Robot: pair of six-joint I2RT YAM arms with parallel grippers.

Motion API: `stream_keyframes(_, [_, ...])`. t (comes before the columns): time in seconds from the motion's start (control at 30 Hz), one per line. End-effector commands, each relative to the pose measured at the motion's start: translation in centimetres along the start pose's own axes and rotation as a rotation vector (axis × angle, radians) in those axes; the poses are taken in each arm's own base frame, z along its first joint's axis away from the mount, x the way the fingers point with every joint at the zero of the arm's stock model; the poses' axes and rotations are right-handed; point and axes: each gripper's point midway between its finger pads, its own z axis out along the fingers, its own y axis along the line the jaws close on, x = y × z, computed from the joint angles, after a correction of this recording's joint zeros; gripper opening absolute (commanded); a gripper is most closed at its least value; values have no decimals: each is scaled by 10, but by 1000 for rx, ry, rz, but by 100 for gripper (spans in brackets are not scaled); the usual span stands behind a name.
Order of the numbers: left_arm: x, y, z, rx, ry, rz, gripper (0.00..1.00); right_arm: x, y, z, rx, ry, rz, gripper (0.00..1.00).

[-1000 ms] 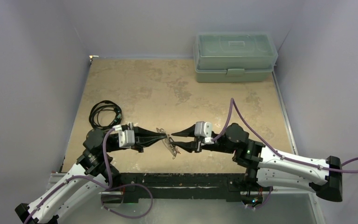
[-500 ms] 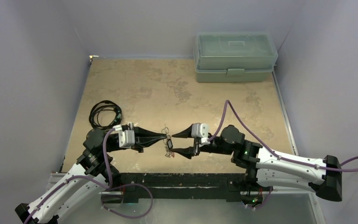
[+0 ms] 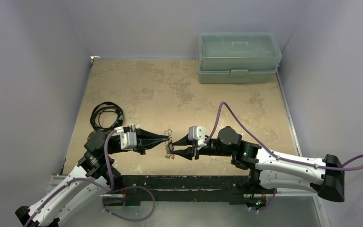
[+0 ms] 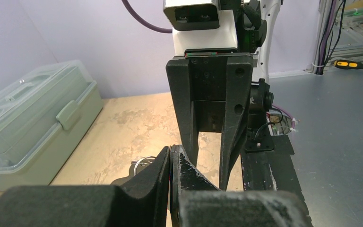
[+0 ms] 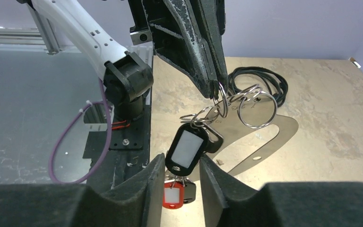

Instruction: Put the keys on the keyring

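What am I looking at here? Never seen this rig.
Two robot arms bolted at the near edge of a table, each ending in a two-finger gripper. The wide picture comes from a fixed camera above and behind them; the other two come from cameras on the left and right wrists, each showing its own fingers. On the table sit a lidded green box and a coiled black cable. The left gripper is shut on a ring bunch held up between the arms; a black key tag and a red key tag hang from it. The right gripper is open, fingers either side of the black tag. Behind is the silvery keyring plate; hanging or lying, I can't tell.
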Motion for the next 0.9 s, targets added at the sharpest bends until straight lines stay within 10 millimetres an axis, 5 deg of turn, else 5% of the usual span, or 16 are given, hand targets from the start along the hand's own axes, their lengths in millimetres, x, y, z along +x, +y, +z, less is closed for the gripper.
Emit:
stream_keyframes(0.0, [-13,0,1,7,-49,34,0,-31,-1,-1,4,-77,-13,31])
stream_keyframes(0.13, [-13,0,1,8,-49,34,0,-32,-2,-2,11,-82,-16,16])
stream_keyframes(0.3, [-14,1,2,6,-49,34,0,-30,-3,1,9,-74,-14,14])
stream_keyframes(0.53, [-14,1,1,1,-51,35,0,-30,7,-1,-43,-68,-11,50])
stream_keyframes(0.87, [-13,1,2,4,-49,33,0,-33,-1,1,4,-90,-5,54])
